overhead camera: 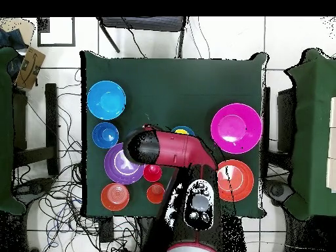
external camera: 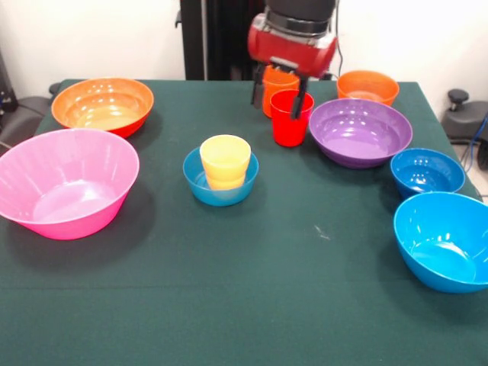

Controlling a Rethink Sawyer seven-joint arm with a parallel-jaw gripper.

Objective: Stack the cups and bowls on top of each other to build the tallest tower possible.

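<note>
My gripper (external camera: 281, 95) hangs open at the table's far side. Its left finger is left of the orange cup (external camera: 276, 82) and its right finger is at the right rim of the red cup (external camera: 290, 120). Both cups stand upright on the cloth, the red one in front; I cannot tell which one the fingers straddle. The yellow cup (external camera: 225, 160) sits in a small blue bowl (external camera: 220, 189) at mid table, the only stack. In the overhead view the arm (overhead camera: 164, 149) hides the gripper; the red cup (overhead camera: 152, 172) and orange cup (overhead camera: 155, 193) show beside it.
Large pink bowl (external camera: 67, 183) and large orange bowl (external camera: 103, 105) stand at the left. Purple bowl (external camera: 360, 131), small orange bowl (external camera: 367, 86), second small blue bowl (external camera: 427, 171) and bright blue bowl (external camera: 446, 240) stand at the right, all separate on the green cloth.
</note>
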